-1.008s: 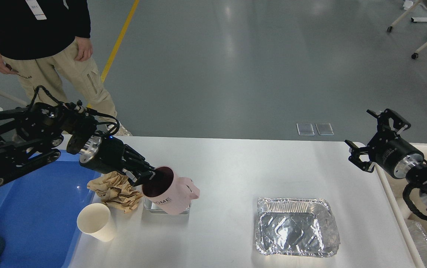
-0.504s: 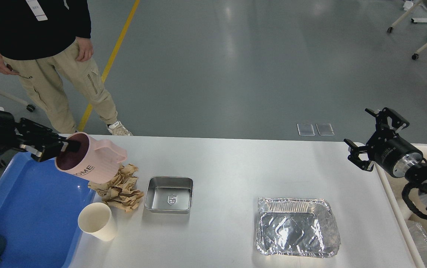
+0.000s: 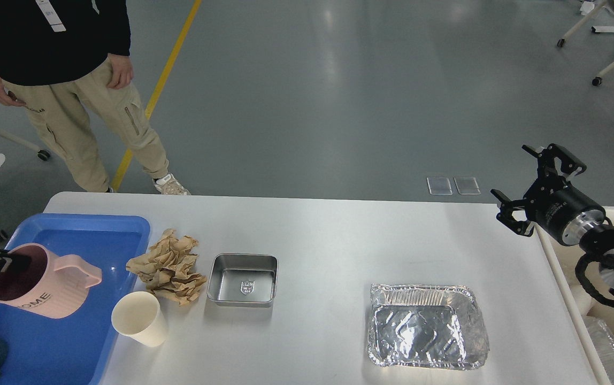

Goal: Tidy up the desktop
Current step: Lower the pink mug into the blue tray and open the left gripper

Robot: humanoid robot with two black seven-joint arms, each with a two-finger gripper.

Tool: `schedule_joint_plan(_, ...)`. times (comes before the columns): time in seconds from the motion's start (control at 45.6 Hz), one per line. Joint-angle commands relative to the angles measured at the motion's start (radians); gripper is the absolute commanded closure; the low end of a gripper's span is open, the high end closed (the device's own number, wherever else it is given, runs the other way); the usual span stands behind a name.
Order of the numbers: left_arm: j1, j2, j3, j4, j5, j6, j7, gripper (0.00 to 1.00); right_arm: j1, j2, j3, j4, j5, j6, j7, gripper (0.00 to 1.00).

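The worktop (image 3: 339, 235), white and wide, fills my lower view. A second ago my left fingers (image 3: 5, 263) carried the pink mug (image 3: 39, 289) over the steel dish (image 3: 243, 279); now, clamped on its rim, they hold it over the blue tray (image 3: 93, 230), left of the dish. My right fingers (image 3: 521, 187) hover apart, far right. Grey floor lies beyond.

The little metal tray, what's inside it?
The metal tray looks empty: only its shiny floor shows, with a small shield mark stamped in the middle. Nothing covers it. What lies under it on the desktop cannot be seen.
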Motion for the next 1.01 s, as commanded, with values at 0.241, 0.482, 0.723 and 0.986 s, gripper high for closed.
schedule_joint_plan(0.241, 0.051, 0.008, 0.002, 0.048, 0.113, 0.088, -0.003, 0.94, 0.002, 0.000, -0.001, -0.003, 0.000, 0.003, 0.000, 0.00)
schedule_joint_plan(0.482, 0.161, -0.002, 0.001, 0.106, 0.180, 0.196, -0.001, 0.94, 0.000, 0.000, -0.002, -0.003, 0.000, 0.003, 0.000, 0.00)
schedule_joint_plan(0.723, 0.184, -0.089, 0.001, 0.167, 0.188, 0.205, 0.006, 0.93, 0.000, -0.001, -0.001, -0.003, 0.000, 0.000, 0.000, 0.00)
schedule_joint_plan(0.986, 0.244, -0.181, 0.001, 0.227, 0.188, 0.222, 0.011, 0.92, 0.000, -0.005, -0.002, -0.006, 0.000, -0.001, 0.000, 0.00)
